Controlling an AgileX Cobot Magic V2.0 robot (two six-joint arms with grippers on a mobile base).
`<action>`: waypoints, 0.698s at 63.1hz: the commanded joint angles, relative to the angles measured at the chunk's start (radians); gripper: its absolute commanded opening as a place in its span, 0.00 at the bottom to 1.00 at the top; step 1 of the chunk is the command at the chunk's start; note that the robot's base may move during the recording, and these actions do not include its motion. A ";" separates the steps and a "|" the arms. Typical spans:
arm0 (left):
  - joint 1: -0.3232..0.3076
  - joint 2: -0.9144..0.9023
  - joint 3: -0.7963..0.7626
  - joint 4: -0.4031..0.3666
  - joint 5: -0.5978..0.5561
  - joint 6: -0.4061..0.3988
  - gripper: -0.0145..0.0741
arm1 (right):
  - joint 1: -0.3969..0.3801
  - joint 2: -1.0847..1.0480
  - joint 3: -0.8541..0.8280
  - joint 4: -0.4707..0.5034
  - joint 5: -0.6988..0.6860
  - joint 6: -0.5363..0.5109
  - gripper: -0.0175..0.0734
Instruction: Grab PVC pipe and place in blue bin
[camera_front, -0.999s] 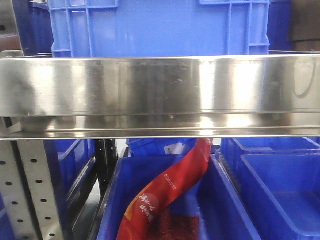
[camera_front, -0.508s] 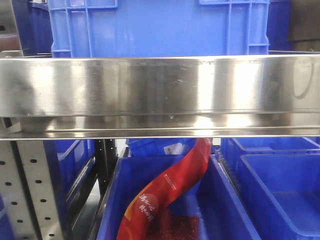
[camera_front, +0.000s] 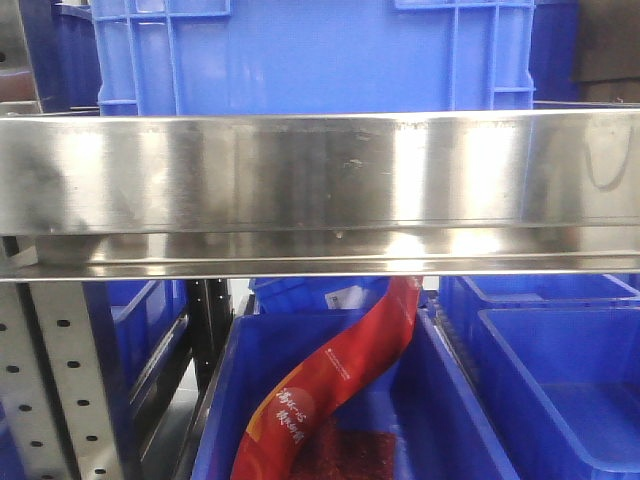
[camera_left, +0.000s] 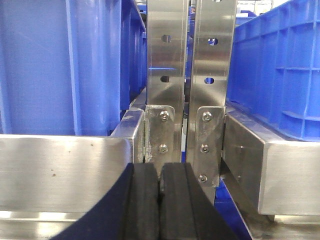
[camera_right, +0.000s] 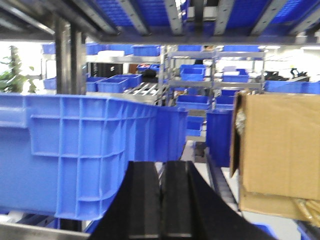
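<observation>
No PVC pipe shows in any view. A blue bin (camera_front: 310, 55) stands on the steel shelf (camera_front: 320, 180) in the front view, and another blue bin (camera_front: 455, 410) sits below it holding a red pouch (camera_front: 335, 385). My left gripper (camera_left: 159, 172) is shut with nothing between its black pads, pointing at the shelf's steel uprights (camera_left: 192, 80) between two blue bins. My right gripper (camera_right: 163, 172) is also shut and empty, with a blue bin (camera_right: 80, 155) to its left.
A cardboard box (camera_right: 280, 150) stands right of the right gripper. Steel rails (camera_left: 65, 172) run close under the left gripper. More blue bins (camera_front: 560, 370) fill the lower shelf at right. Distant racks with bins (camera_right: 200, 75) stand behind.
The front view has shifted slightly, with the shelf and bins sitting a little lower and to the left than before. Nothing else differs.
</observation>
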 joint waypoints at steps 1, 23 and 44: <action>0.001 -0.002 -0.002 -0.007 -0.018 -0.008 0.04 | -0.021 -0.013 0.002 -0.080 0.008 0.084 0.01; 0.001 -0.002 -0.002 -0.007 -0.018 -0.008 0.04 | -0.090 -0.013 0.014 -0.317 0.054 0.343 0.01; 0.001 -0.002 -0.002 -0.007 -0.018 -0.008 0.04 | -0.124 -0.013 0.074 -0.449 -0.033 0.474 0.01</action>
